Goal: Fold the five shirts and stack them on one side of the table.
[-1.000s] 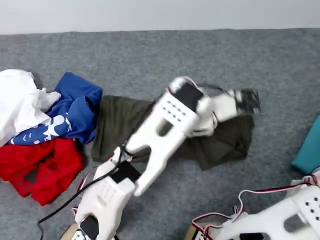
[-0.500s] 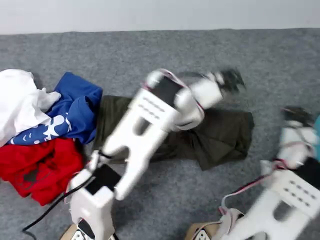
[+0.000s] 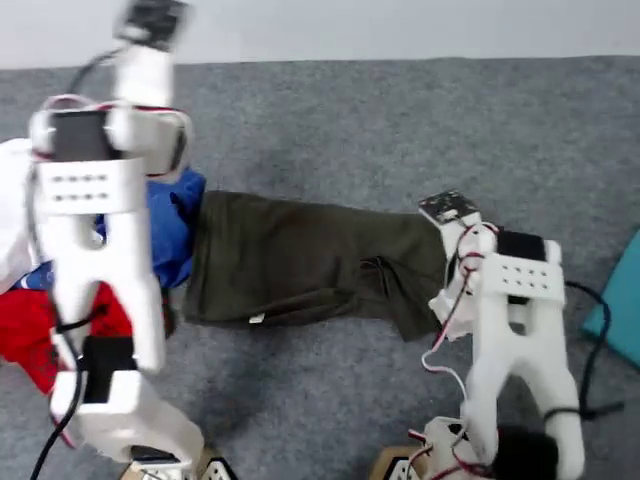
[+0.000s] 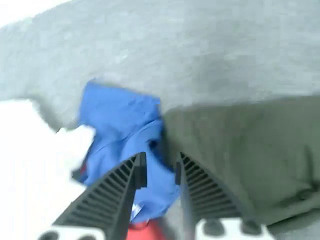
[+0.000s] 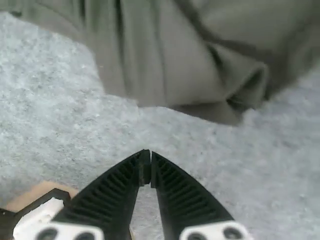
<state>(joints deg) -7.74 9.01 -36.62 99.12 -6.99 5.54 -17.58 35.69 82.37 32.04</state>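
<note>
Olive shirt (image 3: 300, 265), mid-table, long axis running across: my right claw (image 5: 148, 159), closed and empty, sits near its right end; left claw (image 4: 159, 161), slightly parted, empty, above its left edge.

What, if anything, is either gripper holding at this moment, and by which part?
Nothing is held. The left gripper is open over the blue shirt; the right gripper is shut on nothing, above the grey table beside the olive shirt.
</note>
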